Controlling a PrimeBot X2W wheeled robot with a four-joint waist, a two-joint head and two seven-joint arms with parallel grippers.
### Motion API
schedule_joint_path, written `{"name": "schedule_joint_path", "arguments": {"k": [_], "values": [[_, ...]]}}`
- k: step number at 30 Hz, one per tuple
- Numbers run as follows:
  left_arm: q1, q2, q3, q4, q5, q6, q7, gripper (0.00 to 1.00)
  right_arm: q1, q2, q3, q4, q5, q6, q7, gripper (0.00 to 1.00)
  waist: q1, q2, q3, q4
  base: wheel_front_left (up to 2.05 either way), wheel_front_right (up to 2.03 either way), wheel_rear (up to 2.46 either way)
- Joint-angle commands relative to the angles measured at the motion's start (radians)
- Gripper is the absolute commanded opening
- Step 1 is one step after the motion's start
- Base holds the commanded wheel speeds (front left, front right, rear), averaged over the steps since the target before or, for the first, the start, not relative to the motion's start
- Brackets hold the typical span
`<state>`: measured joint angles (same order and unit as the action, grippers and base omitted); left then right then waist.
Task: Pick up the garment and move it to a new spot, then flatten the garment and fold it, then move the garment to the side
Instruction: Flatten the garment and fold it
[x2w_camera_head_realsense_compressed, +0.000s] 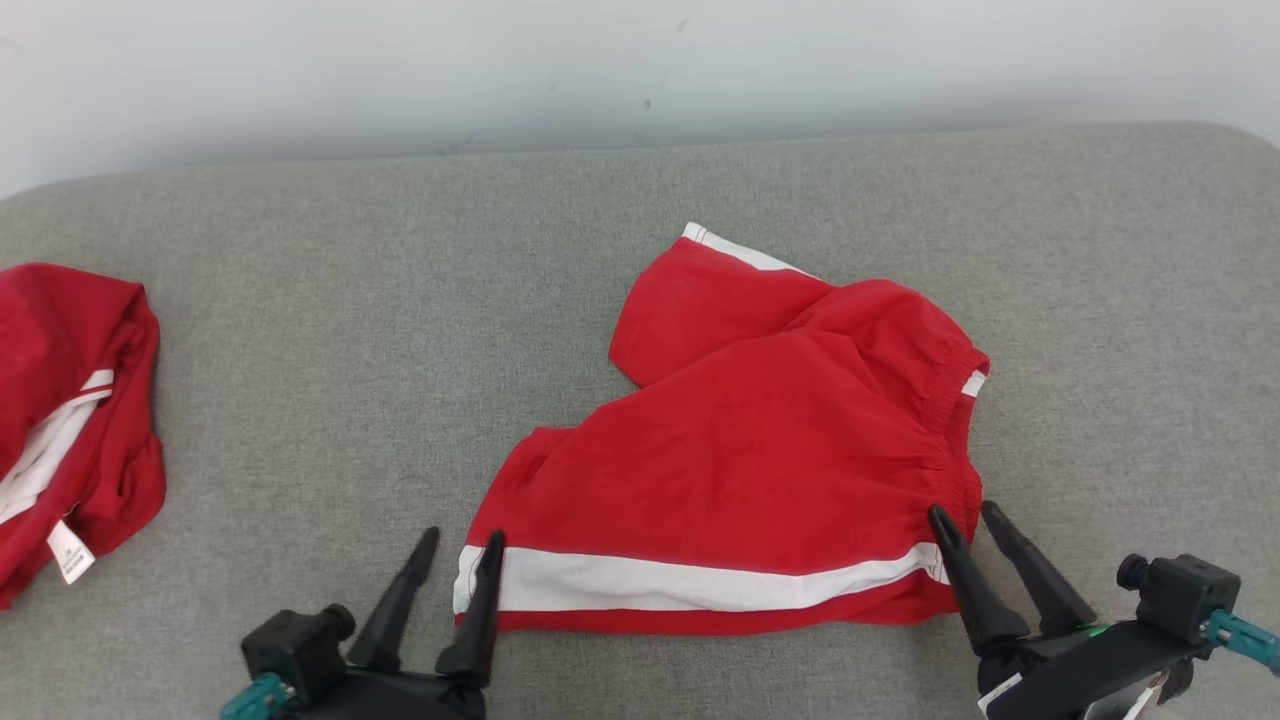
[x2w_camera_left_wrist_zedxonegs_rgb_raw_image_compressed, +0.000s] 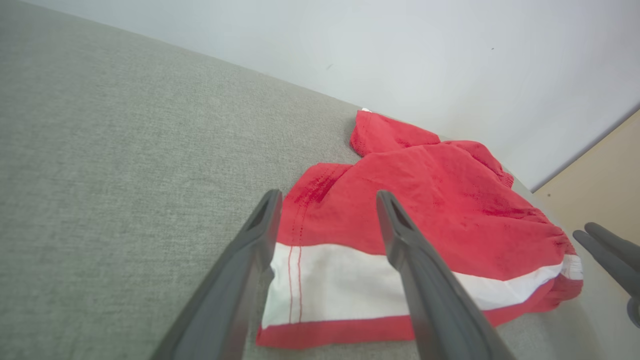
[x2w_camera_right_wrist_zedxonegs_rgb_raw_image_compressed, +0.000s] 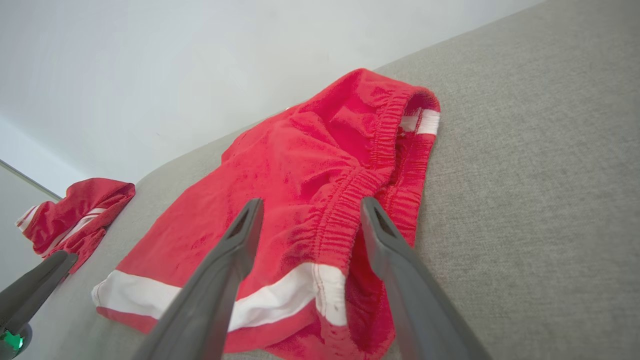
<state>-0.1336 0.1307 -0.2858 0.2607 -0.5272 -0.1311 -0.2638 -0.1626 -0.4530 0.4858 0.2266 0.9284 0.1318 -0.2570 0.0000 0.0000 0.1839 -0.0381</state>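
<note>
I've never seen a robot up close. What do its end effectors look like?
The left end effector and the right end effector each have two long, dark, tapering fingers with pointed tips, on a blocky black base with a round knob. A teal fitting juts from each base. The right one also carries a small green light and a white tag.

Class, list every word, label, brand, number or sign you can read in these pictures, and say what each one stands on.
No text here can be read.
White tag sewn to the second red garment at the left: faint print, too small to read.
Red shorts with the white stripe: no wording or logo visible on them.
</note>
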Motion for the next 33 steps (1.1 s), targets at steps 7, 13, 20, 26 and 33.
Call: {"name": "schedule_joint_path", "arguments": {"k": [7, 13, 20, 26, 33], "values": [[0.03, -0.002, 0.118, -0.08, 0.079, 0.002, -0.001, 1.0, 0.037, 0.04, -0.129, -0.079, -0.179, -0.002, -0.009, 1.0, 0.0, 0.0, -0.045, 0.005, 0.0, 0.0, 0.0], [0.063, -0.011, 0.23, -0.164, 0.193, 0.015, -0.001, 1.0, 0.109, 0.106, -0.25, -0.197, -0.327, -0.002, -0.009, 1.0, 0.0, 0.0, -0.069, 0.012, 0.0, 0.0, 0.0], [0.099, -0.01, 0.313, -0.24, 0.291, 0.055, -0.001, 1.0, 0.171, 0.156, -0.337, -0.282, -0.487, -0.002, -0.009, 1.0, 0.0, 0.0, -0.081, 0.016, 0.0, 0.0, 0.0], [0.162, -0.03, 0.356, -0.256, 0.313, 0.058, -0.001, 1.0, 0.258, 0.207, -0.394, -0.323, -0.577, -0.002, -0.008, 1.0, 0.0, 0.0, -0.101, 0.011, 0.0, 0.0, 0.0], [0.222, -0.048, 0.367, -0.22, 0.332, 0.048, -0.001, 1.0, 0.313, 0.214, -0.409, -0.31, -0.647, -0.002, -0.008, 1.0, 0.0, 0.0, -0.116, 0.007, 0.0, 0.0, 0.0]]}}
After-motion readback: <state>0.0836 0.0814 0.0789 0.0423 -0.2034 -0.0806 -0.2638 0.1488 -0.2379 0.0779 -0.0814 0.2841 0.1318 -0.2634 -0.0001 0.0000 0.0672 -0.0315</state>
